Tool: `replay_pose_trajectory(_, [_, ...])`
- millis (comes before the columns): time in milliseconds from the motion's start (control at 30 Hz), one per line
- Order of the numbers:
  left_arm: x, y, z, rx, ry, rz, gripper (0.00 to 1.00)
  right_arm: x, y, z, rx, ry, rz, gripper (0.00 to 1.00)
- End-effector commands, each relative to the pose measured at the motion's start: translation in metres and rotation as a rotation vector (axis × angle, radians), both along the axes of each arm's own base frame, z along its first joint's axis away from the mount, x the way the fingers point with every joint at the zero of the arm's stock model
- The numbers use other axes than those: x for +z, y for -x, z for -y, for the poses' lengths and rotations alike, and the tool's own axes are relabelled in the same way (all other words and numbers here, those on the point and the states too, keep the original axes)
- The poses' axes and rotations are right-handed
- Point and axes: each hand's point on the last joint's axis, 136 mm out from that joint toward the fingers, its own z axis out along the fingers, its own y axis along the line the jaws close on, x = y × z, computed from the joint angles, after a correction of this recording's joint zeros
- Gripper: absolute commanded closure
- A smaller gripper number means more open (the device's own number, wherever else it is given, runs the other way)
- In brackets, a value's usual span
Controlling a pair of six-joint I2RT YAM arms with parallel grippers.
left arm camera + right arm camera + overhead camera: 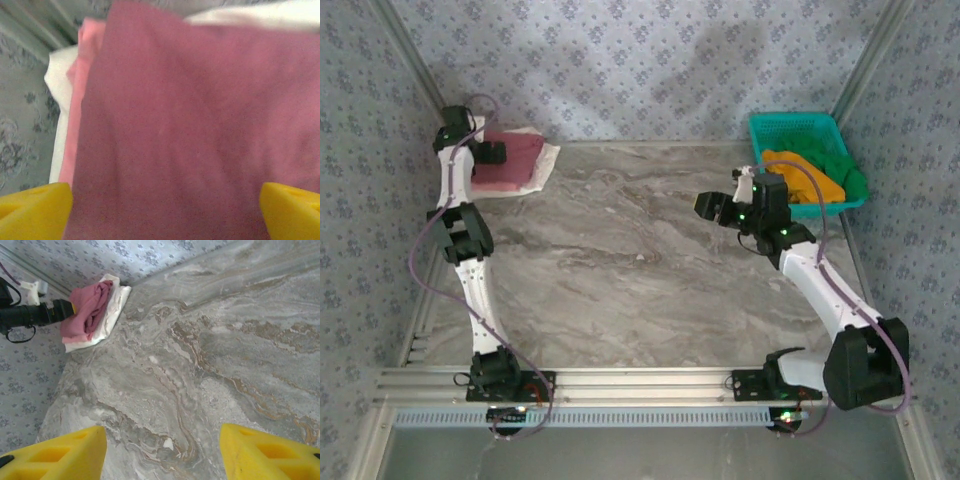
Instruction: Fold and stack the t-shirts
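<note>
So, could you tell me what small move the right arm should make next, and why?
Probably turn the right gripper toward the teal basket for the orange t-shirt: its jaws stand open and empty, and that shirt lies crumpled on top.

We log maroon tee (200,125) | pink tee (80,92) | cream tee (57,80) | orange tee (807,172) | green tee (850,180) | teal basket (795,122) | grey-veined marble table (640,270)

We see a maroon t-shirt (200,130) spread across most of the frame. Along its nine o'clock edge a pink t-shirt (75,100) peeks out beneath it, then a cream t-shirt (56,82), which shows again at one o'clock. Our left gripper (165,215) has its yellow fingertips (35,210) wide apart at seven and five o'clock. A patterned grey surface (20,125) lies at nine.
</note>
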Motion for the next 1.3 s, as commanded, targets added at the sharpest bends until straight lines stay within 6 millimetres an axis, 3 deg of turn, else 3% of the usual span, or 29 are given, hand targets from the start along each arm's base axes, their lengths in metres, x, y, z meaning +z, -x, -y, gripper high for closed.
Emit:
replay_pose_trajectory(0, [0.105,0.018,-0.014,0.047,0.000,0.150,0.02,0.022,-0.002,0.003,-0.001,0.021,0.065,0.36])
replay_pose_trajectory(167, [0.192,0.082,-0.029,0.116,-0.050,0.292,0.02,0.023,-0.013,0.007,-0.031,0.049,0.139,0.33])
replay_pose_trajectory(233, [0.211,0.115,-0.031,0.216,0.031,0.390,0.02,0.017,-0.021,0.012,-0.072,0.087,0.172,0.32])
replay_pose_trajectory(300, [0.217,0.146,-0.009,0.238,0.147,0.516,0.02,0.006,-0.031,0.025,-0.153,0.170,0.201,0.29])
replay_pose_trajectory(333, [0.215,0.165,0.009,0.240,0.173,0.579,0.02,0.000,-0.036,0.036,-0.213,0.230,0.201,0.20])
replay_pose_trajectory(367, [0.204,0.187,0.027,0.256,0.159,0.608,0.02,-0.005,-0.039,0.053,-0.295,0.305,0.190,0.12])
replay_pose_trajectory(467, [0.163,0.243,0.085,0.240,0.043,0.684,0.02,-0.024,-0.026,0.111,-0.552,0.495,0.117,0.08])
replay_pose_trajectory(533, [0.128,0.267,0.113,0.186,0.013,0.691,0.02,-0.035,-0.015,0.132,-0.603,0.612,0.171,0.08])
replay_pose_trajectory(633, [0.064,0.294,0.119,0.172,-0.073,0.541,0.02,-0.059,0.011,0.162,-0.688,0.724,0.198,0.07])
replay_pose_trajectory(733, [0.022,0.306,0.124,0.097,-0.110,0.444,0.02,-0.079,0.024,0.175,-0.688,0.742,0.216,0.05])
replay_pose_trajectory(900, [0.008,0.295,0.116,0.085,-0.008,0.564,0.02,-0.122,0.018,0.194,-0.677,0.797,0.185,0.02])
replay_pose_trajectory(933, [0.006,0.291,0.114,0.081,0.001,0.568,0.02,-0.118,0.012,0.197,-0.685,0.818,0.221,0.01])
replay_pose_trajectory(1033, [0.007,0.273,0.118,0.049,0.049,0.595,0.02,-0.117,-0.003,0.195,-0.633,0.776,0.288,0.01])
replay_pose_trajectory(1100, [-0.004,0.262,0.127,-0.013,0.091,0.581,0.02,-0.122,-0.010,0.193,-0.587,0.651,0.298,0.01])
replay_pose_trajectory(1200, [-0.019,0.262,0.138,-0.071,0.091,0.603,0.02,-0.141,-0.011,0.177,-0.470,0.586,0.369,0.01])
replay_pose_trajectory(1267, [-0.018,0.263,0.139,-0.084,0.093,0.620,0.02,-0.144,-0.018,0.168,-0.422,0.611,0.368,0.00])
